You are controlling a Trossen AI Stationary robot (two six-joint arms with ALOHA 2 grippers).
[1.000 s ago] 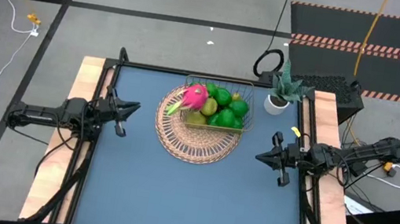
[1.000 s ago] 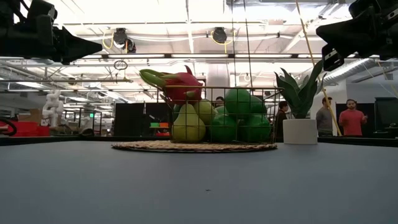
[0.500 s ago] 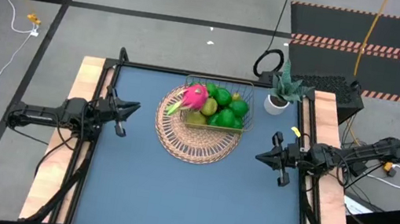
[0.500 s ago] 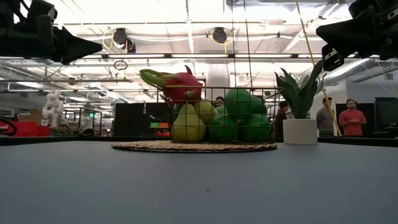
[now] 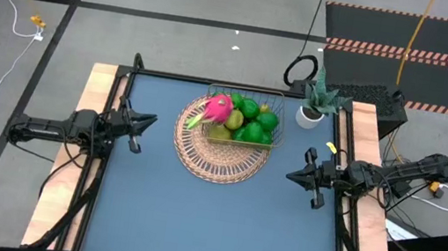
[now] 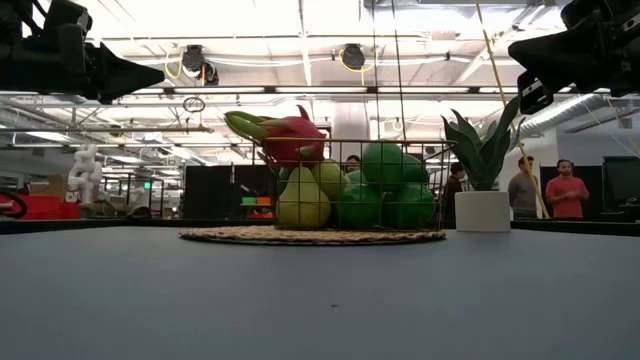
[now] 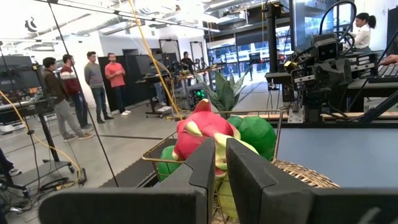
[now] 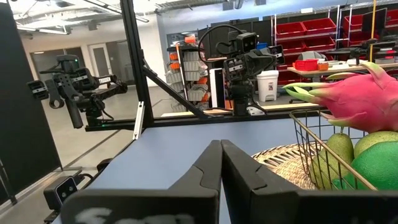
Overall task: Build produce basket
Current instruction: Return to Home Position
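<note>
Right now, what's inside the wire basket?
The basket holds a pink dragon fruit resting atop yellow-green pears and green avocados. Anything beneath or behind that pile is covered and cannot be told. The left arm and right arm wait off to the sides.

Top cam looks straight down and fits the whole table [image 5: 210,221], basket [image 5: 247,91] upper middle. Low cam sits at tabletop height, facing the room, basket dead centre. Both wrist cams sit close, eyeing that basket from opposite sides. All four share it.
</note>
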